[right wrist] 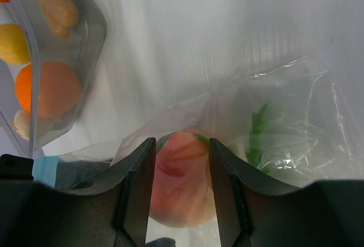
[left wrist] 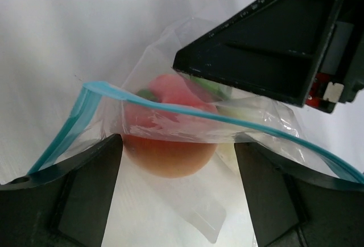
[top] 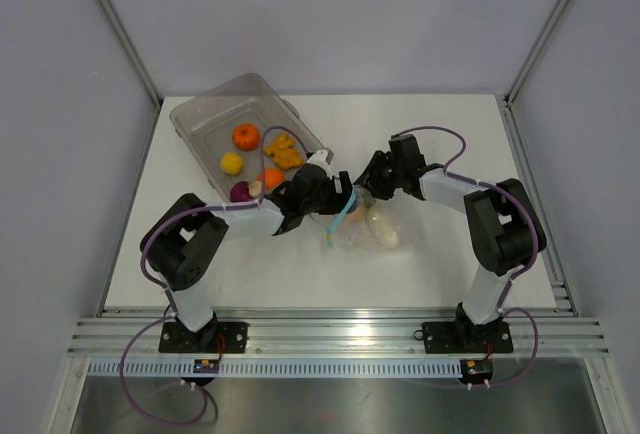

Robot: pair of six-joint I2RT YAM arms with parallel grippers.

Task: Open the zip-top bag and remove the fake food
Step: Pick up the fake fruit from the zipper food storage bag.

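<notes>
The clear zip-top bag (top: 362,226) lies mid-table between both grippers, its light-blue zip strip (left wrist: 187,112) stretched across the left wrist view. Inside it are a peach (left wrist: 170,159) and a white vegetable with green leaves (right wrist: 257,136). My left gripper (left wrist: 179,144) is open wide, with the bag's mouth edge draped across both fingers and the peach just beyond them. My right gripper (right wrist: 181,141) comes from the right side. Its fingers are part open at the bag's film, by the peach (right wrist: 182,190). In the top view the left gripper (top: 322,194) and right gripper (top: 368,186) nearly meet.
A rigid clear tub (top: 205,112) stands at the back left, close behind my left arm. It holds an orange pumpkin (top: 245,136), a lemon (top: 231,162), an orange knobbly piece (top: 284,151), an orange (top: 270,178) and a purple onion (top: 241,192). Its corner shows in the right wrist view (right wrist: 96,28).
</notes>
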